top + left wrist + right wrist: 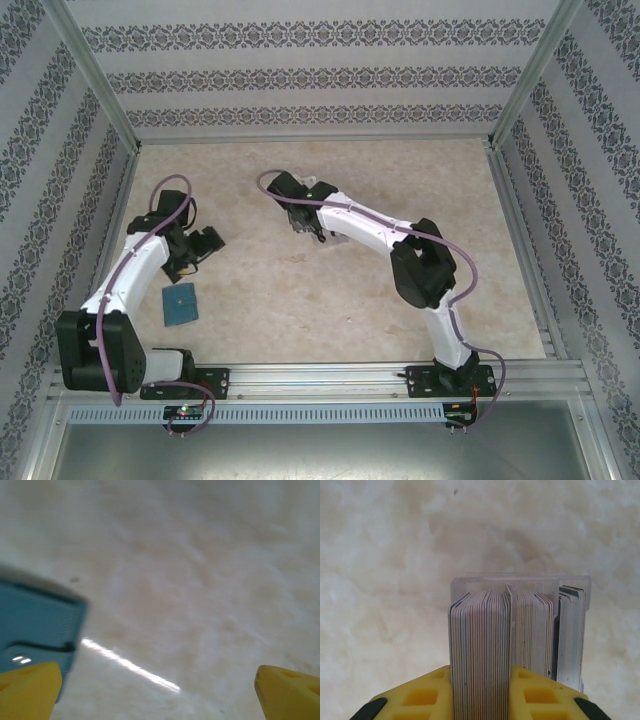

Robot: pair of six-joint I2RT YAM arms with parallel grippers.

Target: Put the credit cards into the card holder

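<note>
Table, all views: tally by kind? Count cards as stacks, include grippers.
Teal card holder: 1
Clear card tray: 1
Credit-card stacks standing in the tray: 3 (single cards packed too tight to count)
Grippers: 2, the left gripper open, the right gripper clamped on the left stack
Total: 7

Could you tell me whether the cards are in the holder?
Out: the cards stand on edge in a clear box at the right gripper; the holder lies by the left arm.

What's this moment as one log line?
left jaws open by card holder | right jaws closed on credit cards in clear tray
</note>
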